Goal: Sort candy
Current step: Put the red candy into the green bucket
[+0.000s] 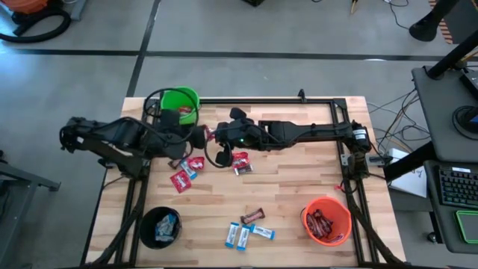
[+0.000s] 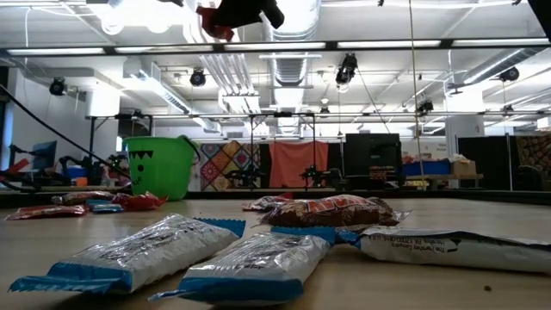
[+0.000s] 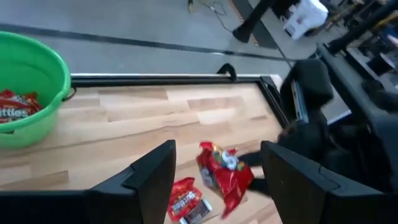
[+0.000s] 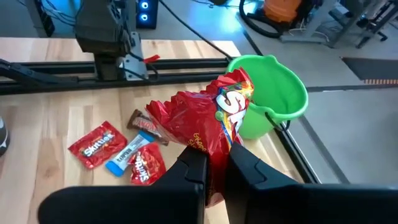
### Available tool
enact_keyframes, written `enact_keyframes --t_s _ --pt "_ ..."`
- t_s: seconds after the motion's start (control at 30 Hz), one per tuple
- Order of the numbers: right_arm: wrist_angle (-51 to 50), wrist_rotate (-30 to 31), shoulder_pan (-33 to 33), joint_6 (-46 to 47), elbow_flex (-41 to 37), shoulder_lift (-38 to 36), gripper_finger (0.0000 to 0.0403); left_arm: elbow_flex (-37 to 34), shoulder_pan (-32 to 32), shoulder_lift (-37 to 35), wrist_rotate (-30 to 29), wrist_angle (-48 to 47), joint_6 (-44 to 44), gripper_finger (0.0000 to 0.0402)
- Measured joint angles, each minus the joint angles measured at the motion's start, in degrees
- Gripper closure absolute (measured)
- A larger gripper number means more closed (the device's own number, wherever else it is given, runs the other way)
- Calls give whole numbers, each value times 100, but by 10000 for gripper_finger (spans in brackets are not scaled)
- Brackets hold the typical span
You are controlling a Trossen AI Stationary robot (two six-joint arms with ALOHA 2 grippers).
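- The pale wooden table [image 1: 299,187] with its black metal frame carries everything; both dark arms meet over its far-left part.
- The left gripper [image 3: 217,180] stands part open, its two fingers [image 3: 146,180] on either side of a crinkled red candy packet [image 3: 224,174] without touching it.
- The right gripper [image 4: 214,171] is shut on that red packet, pinching its lower end, and holds it up in the air near the green bucket.
- A green plastic bucket [image 1: 179,101] sits at the far-left corner, with red packets inside it.
- An orange bucket [image 1: 326,221] near the near-right corner holds dark brown bars.
- A black bucket [image 1: 160,227] at the near-left corner holds blue-and-white packets.
- Loose red packets [image 1: 181,179] with a blue-and-white one lie below the arms on the left half.
- Three blue-and-white packets [image 1: 243,235] and one dark brown bar [image 1: 252,217] lie near the near edge, between the black and orange buckets.
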Motion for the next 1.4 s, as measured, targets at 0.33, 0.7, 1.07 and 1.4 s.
enact_keyframes --t_s 0.33,0.7,1.07,1.4 --pt "366 335 0 -254 13 0 386 -6 243 374 557 129 -21 184" --pt "224 333 4 -205 13 -2 386 -7 303 386 626 200 76 187" --pt "225 261 4 -352 13 -2 386 -7 340 385 846 292 365 292" --pt "210 263 4 -379 13 -4 386 -7 379 380 977 445 844 396"
